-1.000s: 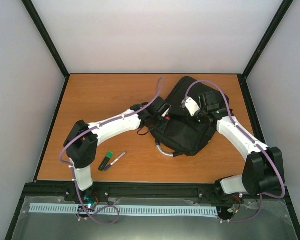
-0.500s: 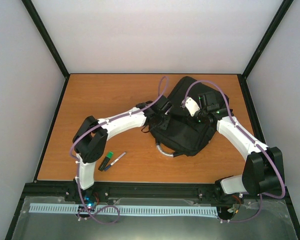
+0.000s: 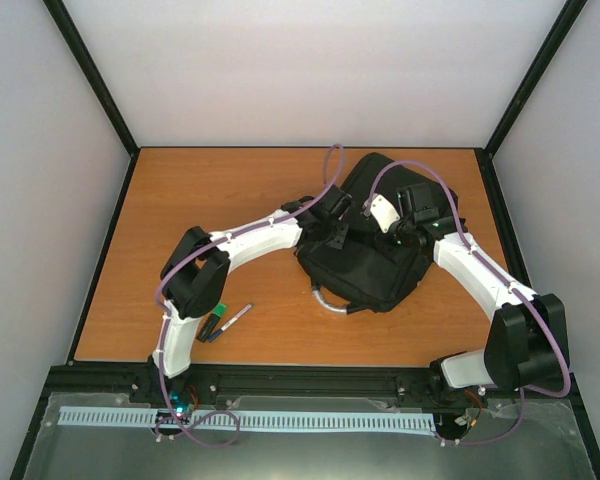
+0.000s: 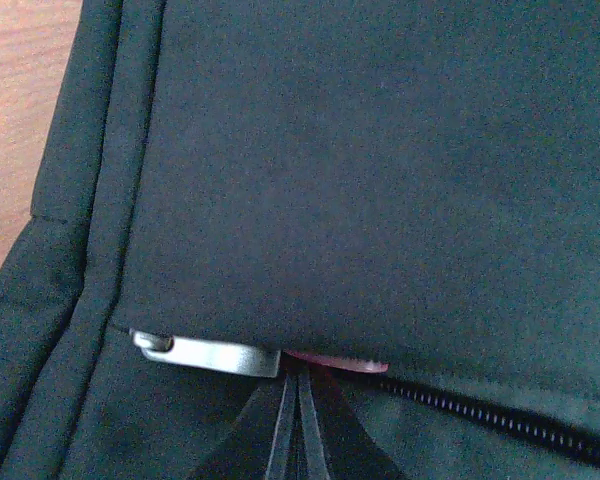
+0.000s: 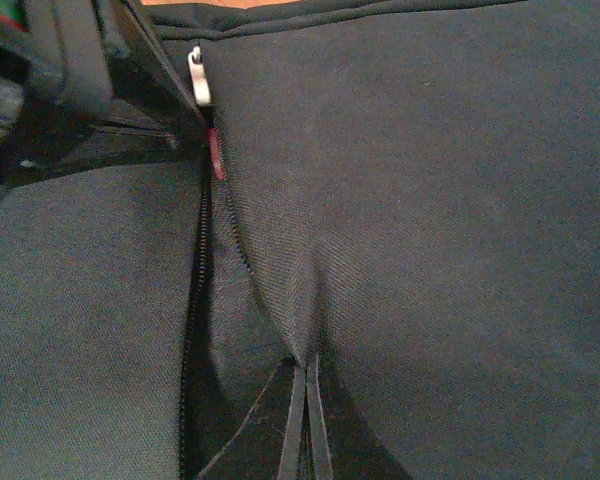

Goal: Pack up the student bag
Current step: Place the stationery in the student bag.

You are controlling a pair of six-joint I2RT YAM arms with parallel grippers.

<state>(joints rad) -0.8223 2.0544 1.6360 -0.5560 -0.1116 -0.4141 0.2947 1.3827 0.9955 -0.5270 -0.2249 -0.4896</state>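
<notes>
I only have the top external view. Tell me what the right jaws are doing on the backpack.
Observer: In the right wrist view, the right gripper is shut, its jaws pinching a fold of the black backpack.
Operator: Now report the zipper.
Observer: A zipper runs just left of that fold, with a silver-and-red item at its far end.
Operator: Give me the left side.
Observer: In the left wrist view, the left gripper is shut, with its tips at the middle of the silver-and-red item. I cannot tell whether it grips the item.

White-shelled left arm [image 3: 250, 240] and right arm [image 3: 480, 275], black joints [image 3: 195, 280], looping purple cables [image 3: 410, 164].
</notes>
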